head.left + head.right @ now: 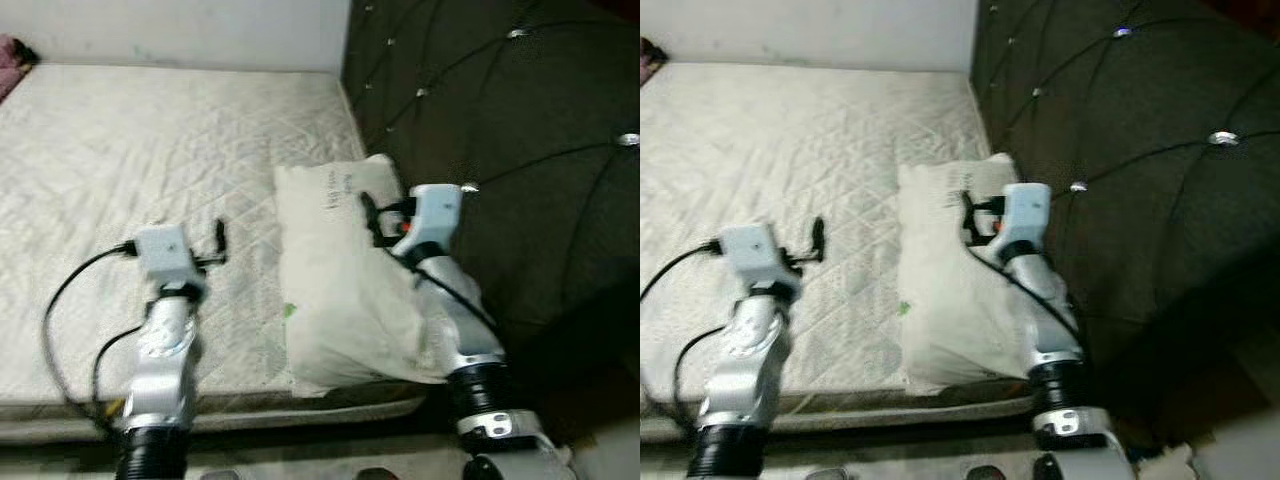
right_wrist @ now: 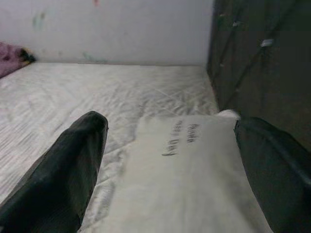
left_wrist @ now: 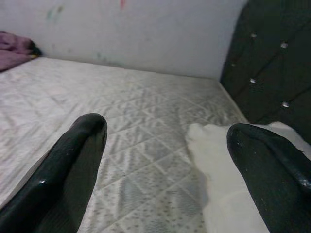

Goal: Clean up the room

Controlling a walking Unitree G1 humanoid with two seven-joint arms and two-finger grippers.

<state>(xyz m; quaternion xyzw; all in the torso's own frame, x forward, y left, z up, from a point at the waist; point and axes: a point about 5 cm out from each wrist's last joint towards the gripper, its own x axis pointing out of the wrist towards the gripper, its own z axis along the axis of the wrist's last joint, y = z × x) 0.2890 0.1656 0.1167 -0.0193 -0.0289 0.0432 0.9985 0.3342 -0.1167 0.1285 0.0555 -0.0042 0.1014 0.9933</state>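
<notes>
A white pillow (image 1: 340,290) with dark writing near its far end lies on the right side of the quilted mattress (image 1: 150,150), against the dark tufted headboard (image 1: 500,120). My right gripper (image 1: 370,218) hovers over the pillow's far half; in the right wrist view the right gripper (image 2: 171,125) is open, with the pillow (image 2: 189,170) below and nothing held. My left gripper (image 1: 218,245) hangs over bare mattress just left of the pillow. The left wrist view shows the left gripper (image 3: 167,133) open and empty, the pillow's edge (image 3: 218,160) beside it.
A purple cloth (image 1: 12,55) lies at the far left corner of the bed by the white wall (image 1: 200,30). The mattress's near edge (image 1: 250,405) runs just in front of my arms. The headboard stands tall along the right.
</notes>
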